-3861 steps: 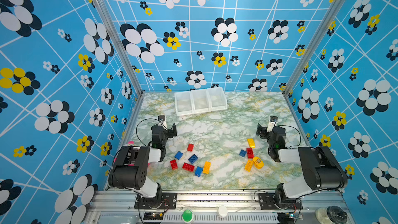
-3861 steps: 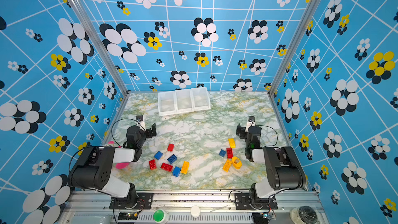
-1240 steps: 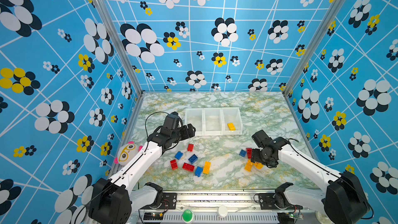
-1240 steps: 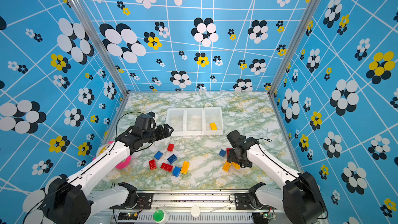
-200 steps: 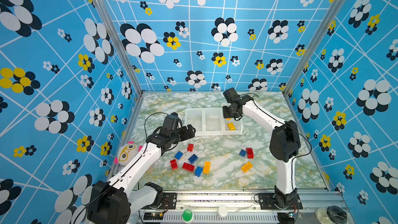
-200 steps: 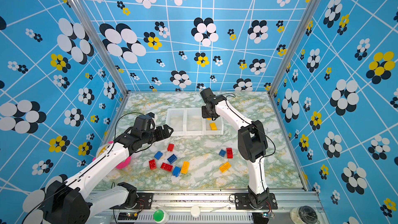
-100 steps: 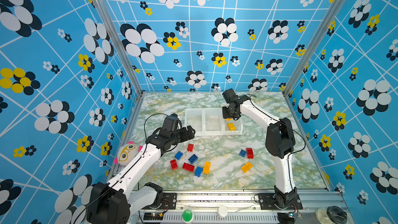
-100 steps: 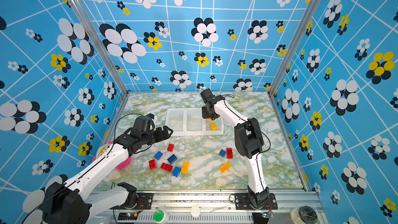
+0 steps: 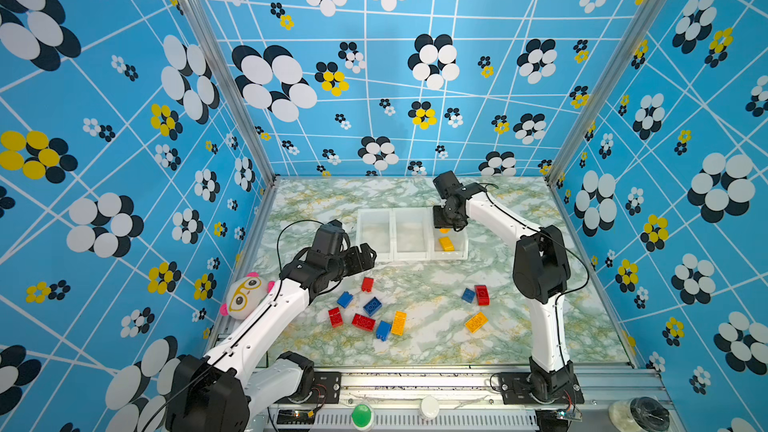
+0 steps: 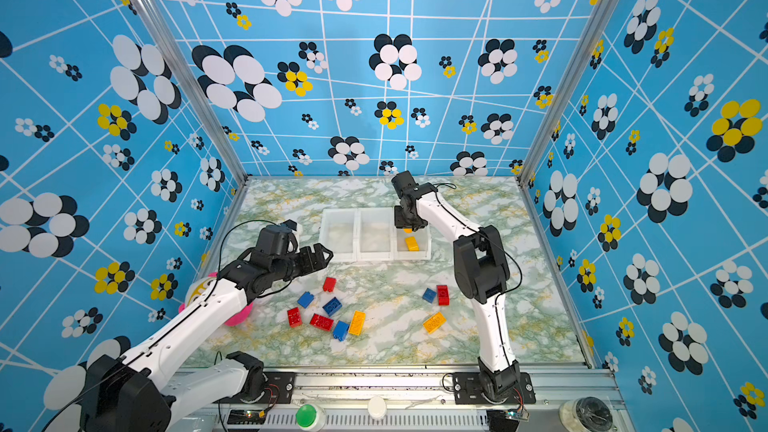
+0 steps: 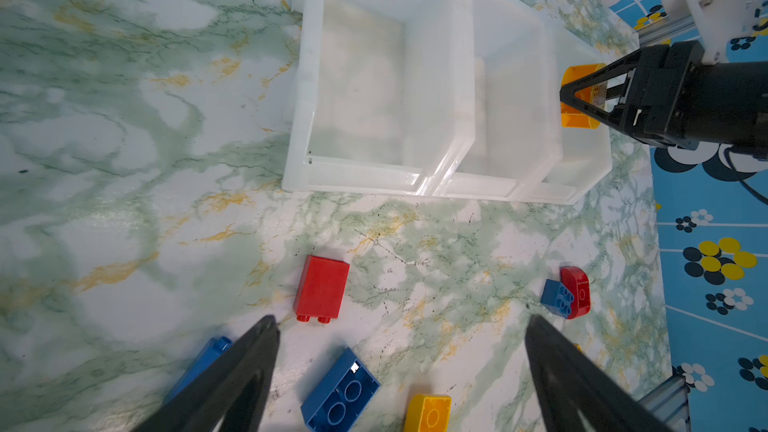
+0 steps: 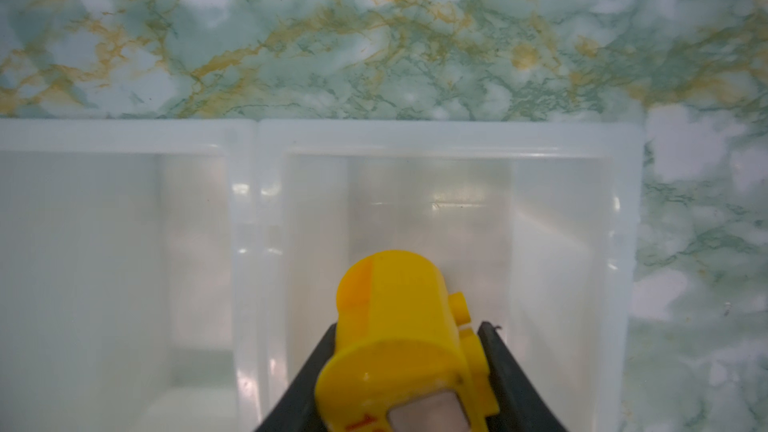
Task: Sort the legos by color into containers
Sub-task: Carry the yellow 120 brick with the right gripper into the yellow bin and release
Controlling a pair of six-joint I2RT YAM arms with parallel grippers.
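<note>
Your right jaws were clenched on the rounded yellow piece (image 12: 399, 326), holding it over the right-end bin of the containers (image 9: 411, 258), where one yellow brick (image 9: 446, 243) lay inside. Your left jaws stood wide apart with nothing between them, hovering over the worktop (image 9: 436, 347) near a red brick (image 11: 321, 286). The other legos (image 9: 372, 306) lay loose on the worktop: seven clustered near the left jaws, three more apart toward the right arm (image 9: 540, 268). A plush toy (image 9: 243, 295) sat beside your left arm (image 9: 266, 317).

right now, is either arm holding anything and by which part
The right arm's jaws pinch the rounded yellow plastic lego piece by two opposite sides. The left arm's jaws are open, holding nothing.
</note>
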